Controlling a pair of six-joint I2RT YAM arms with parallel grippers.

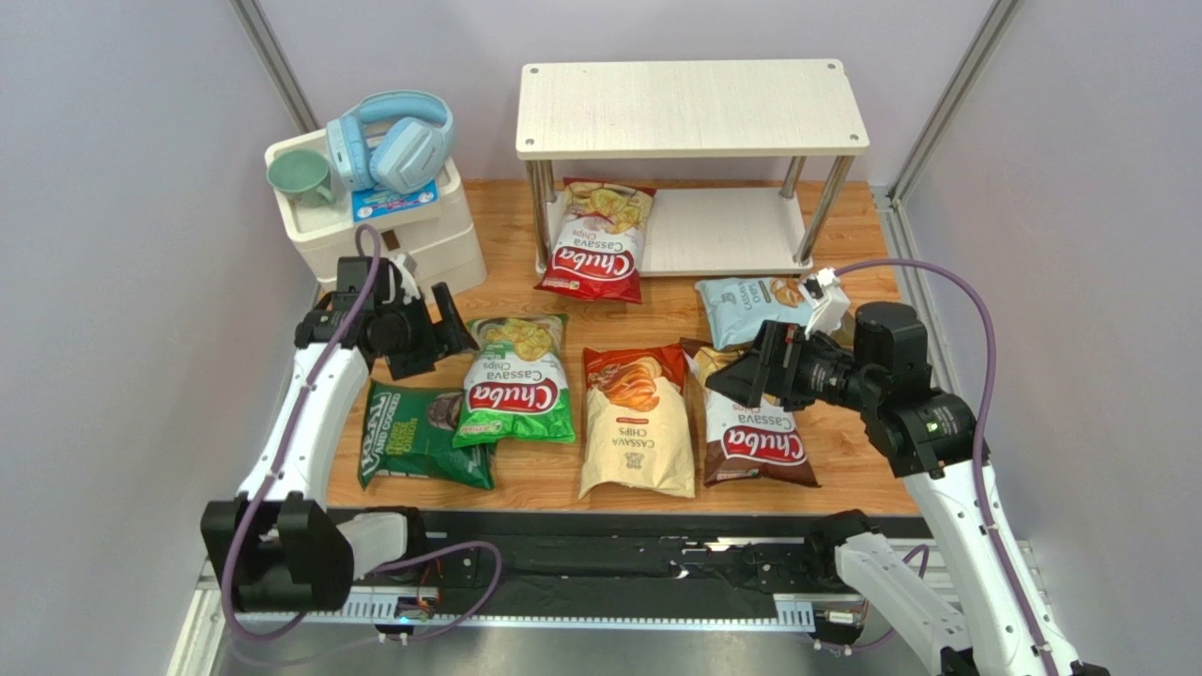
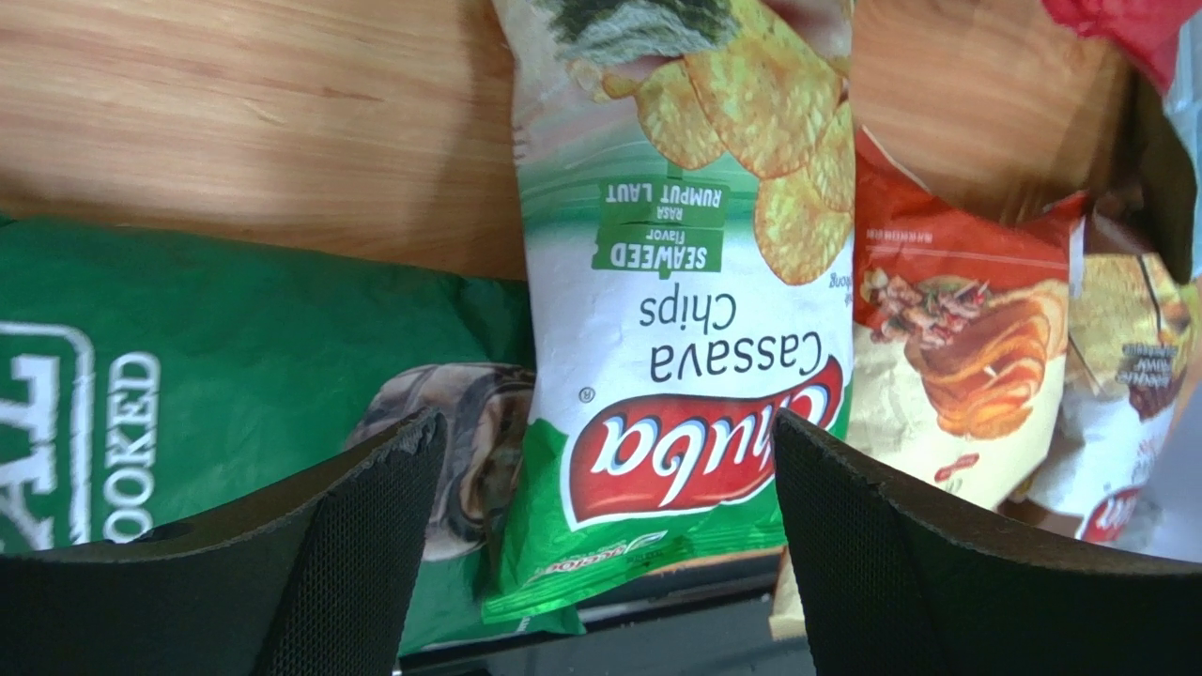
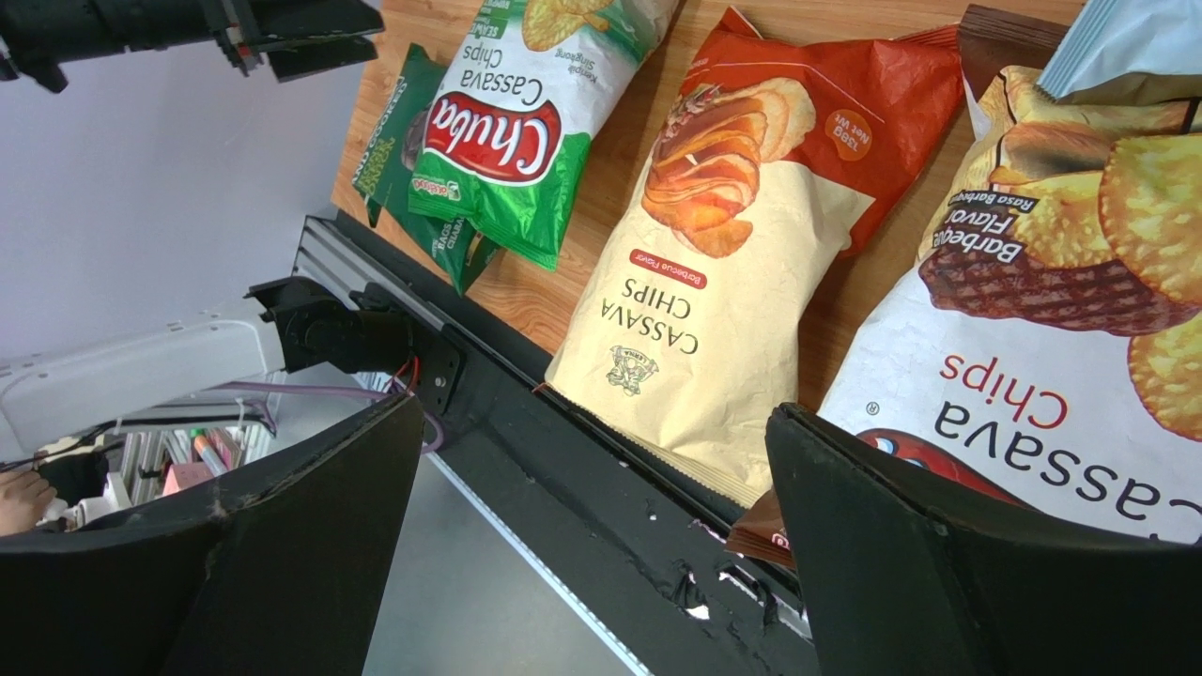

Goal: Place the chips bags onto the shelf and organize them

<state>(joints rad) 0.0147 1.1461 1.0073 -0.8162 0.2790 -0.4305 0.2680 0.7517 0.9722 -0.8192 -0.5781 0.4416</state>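
The shelf (image 1: 691,106) stands at the back centre. A red Chuba bag (image 1: 600,242) leans on the left end of its lower board. The light blue bag (image 1: 748,307) lies in front of the shelf. In a near row lie the dark green bag (image 1: 421,437), green Chuba bag (image 1: 519,380), cream-orange bag (image 1: 639,420) and brown Chuba bag (image 1: 755,423). My left gripper (image 1: 449,338) is open and empty above the green Chuba bag (image 2: 677,352), beside the dark green bag (image 2: 212,366). My right gripper (image 1: 737,369) is open and empty over the brown bag (image 3: 1072,310), near the cream-orange bag (image 3: 734,254).
A white three-drawer unit (image 1: 374,233) stands at the back left with blue headphones (image 1: 395,141) and a green cup (image 1: 299,176) on top. A black rail (image 1: 593,542) runs along the table's near edge. Slanted metal frame posts rise at both back corners.
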